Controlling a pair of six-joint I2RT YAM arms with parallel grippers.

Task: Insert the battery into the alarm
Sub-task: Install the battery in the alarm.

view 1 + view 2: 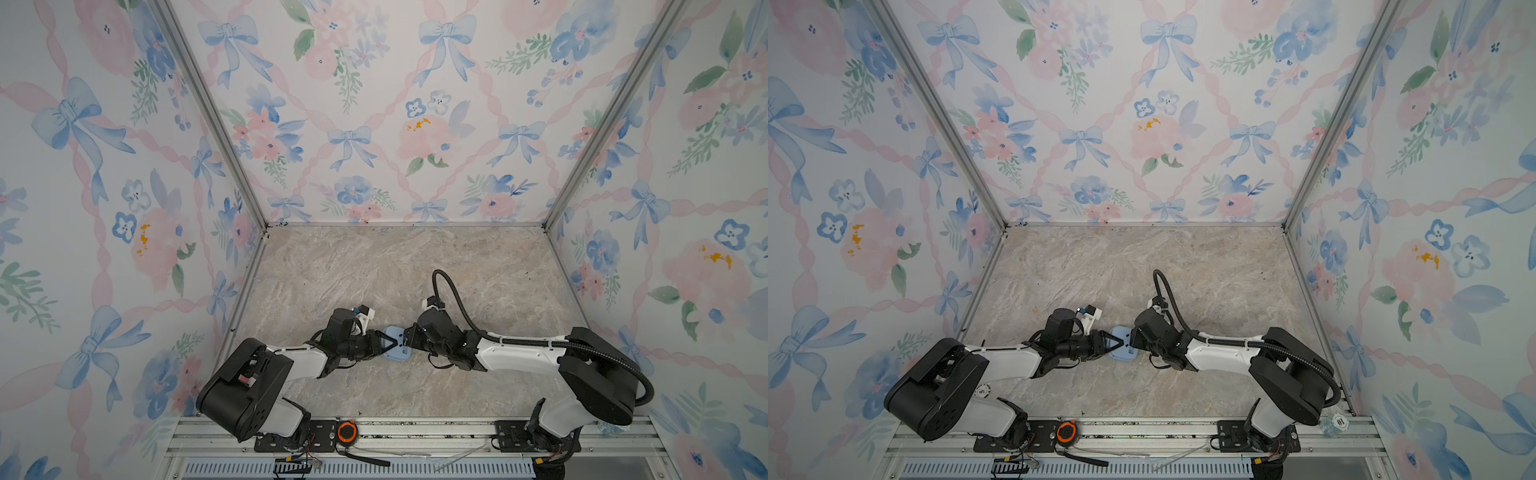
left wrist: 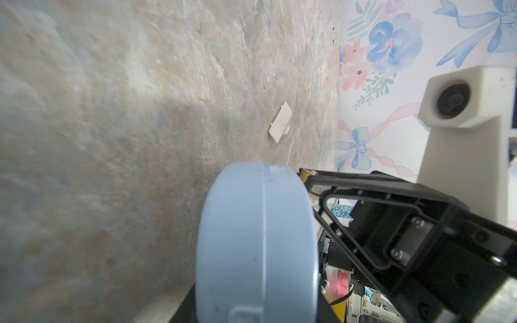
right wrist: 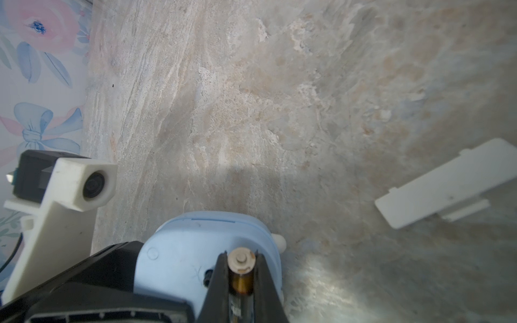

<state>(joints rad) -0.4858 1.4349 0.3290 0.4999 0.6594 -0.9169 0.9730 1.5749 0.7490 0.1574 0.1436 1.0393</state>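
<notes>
Battery, pale tip forward, sits pinched between the nearly closed fingers of my right gripper. It is held at the blue back of the alarm clock; I cannot tell whether they touch. My left gripper is clamped on the clock from the opposite side. The clock sits between the two arms, near the front middle of the stone-patterned table. A small white cover lies flat on the table nearby.
</notes>
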